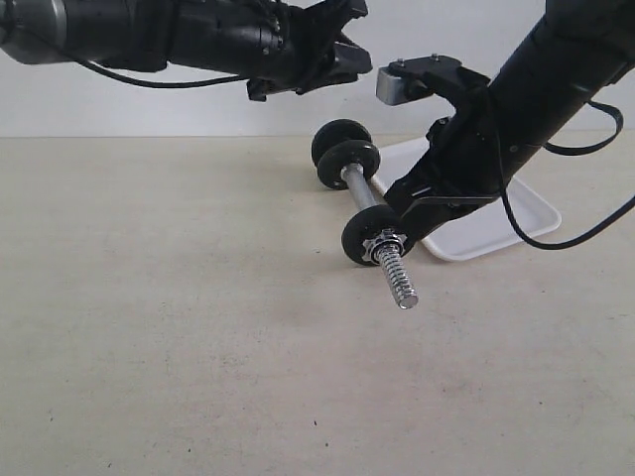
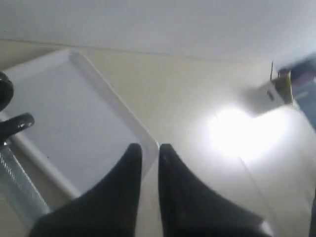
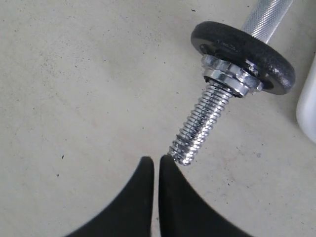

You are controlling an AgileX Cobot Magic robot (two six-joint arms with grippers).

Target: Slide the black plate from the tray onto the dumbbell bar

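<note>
The dumbbell bar (image 1: pixel 363 196) lies on the table, its threaded near end (image 3: pixel 197 129) pointing toward the front. Two black plates (image 1: pixel 347 159) sit on its far end. A third black plate (image 3: pixel 242 49) sits near the front end behind a chrome collar nut (image 3: pixel 228 79). The white tray (image 1: pixel 496 223) lies to the right of the bar and its visible surface (image 2: pixel 59 113) is bare. My left gripper (image 2: pixel 150 147) hangs high above the far plates (image 1: pixel 359 40), its fingers a narrow gap apart with nothing between. My right gripper (image 3: pixel 156 160) is shut and empty, beside the bar's front end (image 1: pixel 402 220).
The right arm reaches down over the tray from the upper right, with cables hanging behind it. A small box (image 2: pixel 269 94) sits far off past the tray in the left wrist view. Bare tabletop spreads left of and in front of the bar.
</note>
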